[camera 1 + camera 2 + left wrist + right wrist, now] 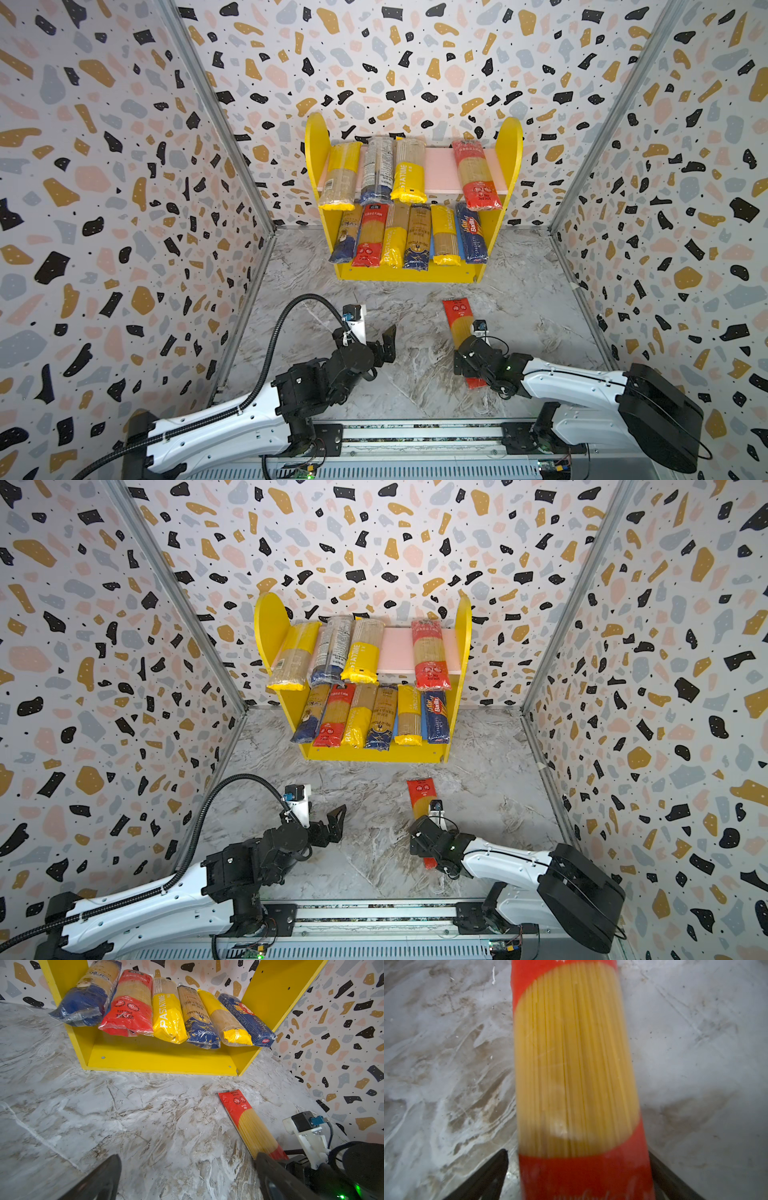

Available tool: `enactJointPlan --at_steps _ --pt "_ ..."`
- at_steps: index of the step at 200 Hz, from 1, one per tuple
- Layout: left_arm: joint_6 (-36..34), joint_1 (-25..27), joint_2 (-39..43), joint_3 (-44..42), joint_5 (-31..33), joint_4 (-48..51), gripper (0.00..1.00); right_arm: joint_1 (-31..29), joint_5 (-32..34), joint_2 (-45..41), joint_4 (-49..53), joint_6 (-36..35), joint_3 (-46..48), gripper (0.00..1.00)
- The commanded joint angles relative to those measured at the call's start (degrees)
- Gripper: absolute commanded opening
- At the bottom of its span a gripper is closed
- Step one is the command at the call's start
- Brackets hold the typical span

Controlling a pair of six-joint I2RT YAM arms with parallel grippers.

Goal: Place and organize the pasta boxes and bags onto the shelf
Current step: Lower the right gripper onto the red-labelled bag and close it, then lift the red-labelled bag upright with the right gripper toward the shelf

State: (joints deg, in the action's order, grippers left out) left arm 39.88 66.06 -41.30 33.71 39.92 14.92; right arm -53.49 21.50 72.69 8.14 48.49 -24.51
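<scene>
We see terrazzo-print walls [104, 208] left, right and far, metal corner posts [222, 124], grey marbled floor [415, 374], even light

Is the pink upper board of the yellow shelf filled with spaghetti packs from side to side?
No, bare pink board shows between the yellow-labelled spaghetti pack and the red-ended spaghetti pack.

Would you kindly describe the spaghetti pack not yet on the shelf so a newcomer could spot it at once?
Find the yellow shelf at the back wall, then the marble table in front of it. The red-ended spaghetti pack lies flat there under the right pincer, the only pack not on a board.
</scene>
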Motion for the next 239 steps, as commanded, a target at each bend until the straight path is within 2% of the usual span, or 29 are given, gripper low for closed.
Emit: enactJointPlan --at_steps 1,30,47,60,86,141,239 --pt "0.38 0.00 1.87 -1.18 1.73 -1.17 1.00 -1.26 -7.08 7.68 5.03 3.98 1.07 0.87" --pt "0.74 0.00 4.18 -2.31 2.26 -0.06 1.00 -4.25 -7.99 13.45 5.48 5.17 -1.77 0.51" --pt "0.82 0.03 5.77 -2.78 2.35 0.58 1.00 -5.51 -8.71 14.80 5.33 5.76 -3.52 0.37" --pt "0.82 -0.01 7.05 -2.87 2.35 1.17 1.00 -6.20 -9.05 14.62 5.81 5.79 -4.85 0.32" --pt "0.73 -0.01 9.58 -2.88 3.24 3.27 1.00 -7.38 -8.93 10.26 7.20 5.35 -6.98 0.27" --pt "0.87 -0.06 12.71 -3.13 4.17 4.88 1.00 -7.60 -10.91 -8.12 7.86 2.30 -8.46 0.23" --pt "-0.58 -0.03 9.11 0.64 5.49 3.69 1.00 -7.76 -9.28 -33.03 20.94 -2.86 -18.30 0.21"
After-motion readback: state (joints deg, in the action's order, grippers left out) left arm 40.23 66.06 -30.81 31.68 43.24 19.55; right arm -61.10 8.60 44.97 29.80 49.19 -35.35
